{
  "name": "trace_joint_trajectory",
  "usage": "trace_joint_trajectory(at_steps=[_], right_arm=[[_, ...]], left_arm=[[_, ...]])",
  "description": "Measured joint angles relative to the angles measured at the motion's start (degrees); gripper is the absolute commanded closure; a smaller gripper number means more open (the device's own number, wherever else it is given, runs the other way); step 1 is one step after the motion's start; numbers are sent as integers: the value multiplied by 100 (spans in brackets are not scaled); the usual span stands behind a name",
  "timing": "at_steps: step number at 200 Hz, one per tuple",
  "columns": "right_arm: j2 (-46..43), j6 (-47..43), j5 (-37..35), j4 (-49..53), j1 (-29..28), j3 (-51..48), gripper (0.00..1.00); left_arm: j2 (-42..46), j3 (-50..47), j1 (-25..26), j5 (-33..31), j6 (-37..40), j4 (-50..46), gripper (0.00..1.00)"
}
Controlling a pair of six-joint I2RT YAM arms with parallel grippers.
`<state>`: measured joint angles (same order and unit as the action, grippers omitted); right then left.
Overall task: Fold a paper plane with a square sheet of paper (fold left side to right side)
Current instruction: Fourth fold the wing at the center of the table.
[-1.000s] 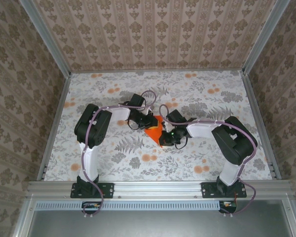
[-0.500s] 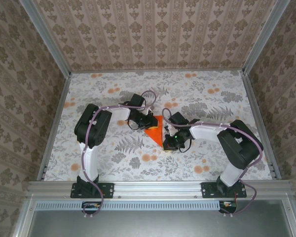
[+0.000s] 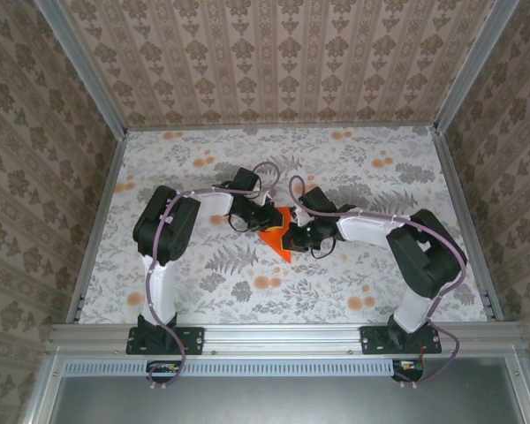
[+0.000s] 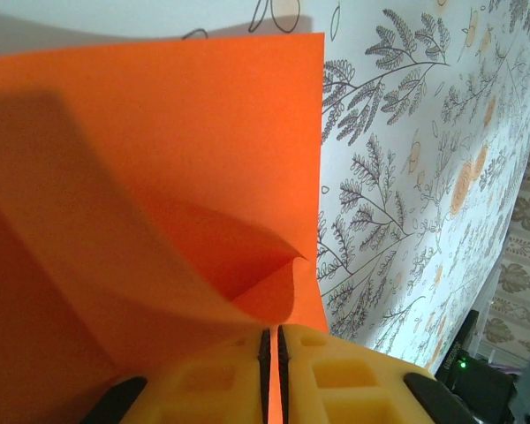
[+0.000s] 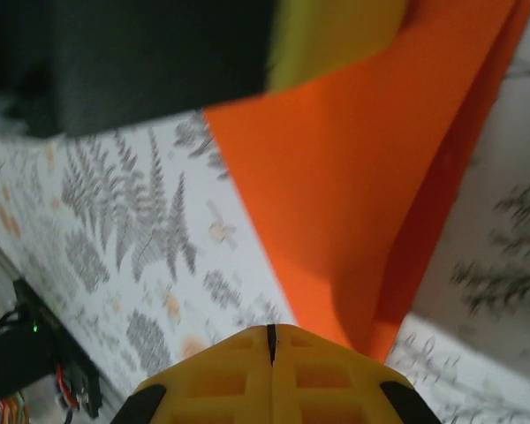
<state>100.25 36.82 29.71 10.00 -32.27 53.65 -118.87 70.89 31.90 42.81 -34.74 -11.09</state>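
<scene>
Left tool (image 4: 270,340) has its yellow pads (image 4: 336,384) nearly shut on the orange sheet of paper (image 4: 159,159), with a narrow gap between them. Right tool (image 5: 270,334) is pressed fully together, its tips at the paper's lower edge; whether it grips the paper I cannot tell. The creased sheet sits mid-table (image 3: 380,283), between both tools.
</scene>
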Motion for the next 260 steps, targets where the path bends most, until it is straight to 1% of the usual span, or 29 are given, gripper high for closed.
trace_joint_trajectory(at_steps=[37,110,162,215,260], right_arm=[[363,76,-219,-55,35,42,100],[402,-81,-376,85,17,92,100],[402,-140,-413,133,-4,92,100],[402,-214,-516,146,-24,116,100],[402,-214,-551,146,-26,122,100]], left_arm=[[2,0,0,-2,0,0,85],[11,11,-24,4,74,-15,84],[-125,205,-299,98,223,-107,85],[-313,479,-431,212,291,-245,85],[-455,800,-706,22,411,-317,85]])
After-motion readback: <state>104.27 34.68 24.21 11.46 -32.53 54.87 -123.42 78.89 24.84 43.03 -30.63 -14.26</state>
